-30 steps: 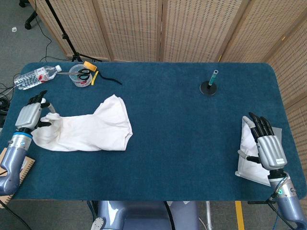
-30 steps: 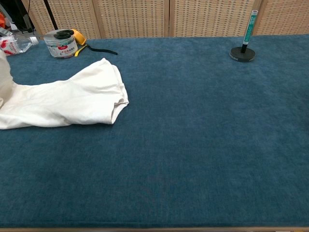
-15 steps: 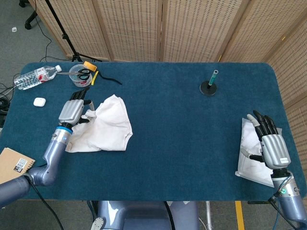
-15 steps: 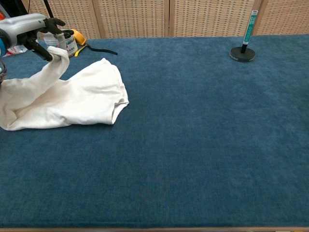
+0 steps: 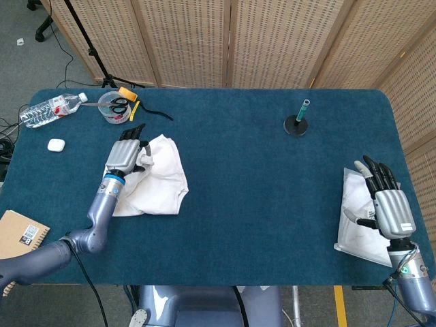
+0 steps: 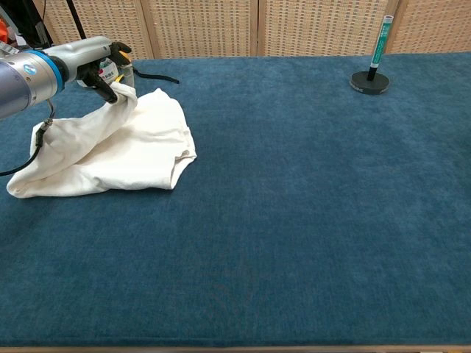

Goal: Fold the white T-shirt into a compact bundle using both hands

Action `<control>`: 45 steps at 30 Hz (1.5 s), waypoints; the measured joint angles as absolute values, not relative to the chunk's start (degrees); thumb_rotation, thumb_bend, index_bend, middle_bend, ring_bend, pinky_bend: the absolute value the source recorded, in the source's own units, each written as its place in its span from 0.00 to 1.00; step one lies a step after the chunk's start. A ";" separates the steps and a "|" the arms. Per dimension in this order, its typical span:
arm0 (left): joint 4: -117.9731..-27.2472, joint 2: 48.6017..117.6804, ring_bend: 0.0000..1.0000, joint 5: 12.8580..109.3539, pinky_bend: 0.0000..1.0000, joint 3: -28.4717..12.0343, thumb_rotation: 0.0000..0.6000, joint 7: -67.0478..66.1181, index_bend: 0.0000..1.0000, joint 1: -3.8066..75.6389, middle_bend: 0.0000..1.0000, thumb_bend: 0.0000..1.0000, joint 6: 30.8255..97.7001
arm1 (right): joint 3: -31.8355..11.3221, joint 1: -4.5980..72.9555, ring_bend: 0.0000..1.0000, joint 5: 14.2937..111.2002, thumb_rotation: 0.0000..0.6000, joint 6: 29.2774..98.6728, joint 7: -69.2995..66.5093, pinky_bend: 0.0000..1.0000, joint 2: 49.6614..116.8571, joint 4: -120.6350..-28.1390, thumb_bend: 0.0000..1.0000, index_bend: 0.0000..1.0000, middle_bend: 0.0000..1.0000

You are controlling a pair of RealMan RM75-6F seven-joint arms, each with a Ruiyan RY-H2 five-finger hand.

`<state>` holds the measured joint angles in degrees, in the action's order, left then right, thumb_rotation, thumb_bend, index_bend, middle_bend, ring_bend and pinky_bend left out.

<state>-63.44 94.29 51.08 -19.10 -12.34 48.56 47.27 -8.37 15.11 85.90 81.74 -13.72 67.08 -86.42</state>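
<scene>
Left hand carrying a T-shirt edge across the pile; you steer the fold.

Head view: your left hand [image 5: 127, 155] has its fingers [image 5: 133, 131] pinched on a raised edge of the white T-shirt [image 5: 158, 180], which lies at the left of the blue bench [image 5: 259, 191]; lay that edge flat over the far side before letting go. Your right hand [image 5: 390, 208] rests over a white sheet [image 5: 353, 211] near the right edge, fingers spread, seemingly holding nothing. Chest view: the fold hangs slack under the left hand [image 6: 94, 60], so keep tension; woven screens [image 6: 206, 26] stand behind, a pen stand [image 6: 370, 77] far right.
</scene>
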 measured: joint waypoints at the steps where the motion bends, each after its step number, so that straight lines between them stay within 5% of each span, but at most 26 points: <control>1: -62.58 95.04 0.00 50.80 0.00 -19.16 1.00 -12.63 0.77 49.07 0.00 0.65 47.12 | -8.38 15.09 0.00 85.90 1.00 81.76 -13.76 0.00 67.06 -86.42 0.00 0.00 0.00; 16: -52.45 103.95 0.00 47.68 0.00 -19.52 1.00 -15.30 0.76 54.10 0.00 0.58 44.55 | -8.73 15.00 0.00 85.34 1.00 81.54 -14.98 0.00 66.78 -86.13 0.00 0.00 0.00; 18: -51.57 104.65 0.00 48.07 0.00 -19.53 1.00 -14.75 0.64 54.39 0.00 0.51 44.21 | -8.73 15.00 0.00 85.34 1.00 81.49 -15.06 0.00 66.77 -86.11 0.00 0.00 0.00; 22: -50.78 105.52 0.00 49.37 0.00 -19.67 1.00 -12.32 0.07 54.74 0.00 0.33 43.43 | -8.67 15.01 0.00 85.38 1.00 81.37 -15.12 0.00 66.75 -86.12 0.00 0.00 0.00; 24: -50.49 105.80 0.00 50.87 0.00 -19.59 1.00 -10.90 0.01 54.76 0.00 0.28 43.60 | -8.69 15.02 0.00 85.37 1.00 81.35 -15.16 0.00 66.74 -86.13 0.00 0.00 0.00; 30: -50.00 106.08 0.00 55.00 0.00 -19.22 1.00 -6.84 0.00 54.35 0.00 0.15 44.76 | -8.58 15.01 0.00 85.59 1.00 81.38 -14.79 0.00 66.78 -86.22 0.00 0.00 0.00; 36: -55.03 101.91 0.00 58.90 0.00 -18.45 1.00 -3.64 0.00 52.18 0.00 0.15 47.01 | -8.47 14.97 0.00 85.94 1.00 81.60 -14.54 0.00 66.79 -86.40 0.00 0.00 0.00; 45: -67.14 86.04 0.00 67.49 0.00 -15.11 1.00 3.74 0.00 45.71 0.00 0.22 50.24 | -8.10 15.00 0.00 86.63 1.00 81.75 -13.37 0.00 67.03 -86.91 0.00 0.00 0.00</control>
<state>-67.14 86.04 67.49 -15.11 3.74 45.71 50.24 -8.10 15.00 86.63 81.75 -13.37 67.03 -86.91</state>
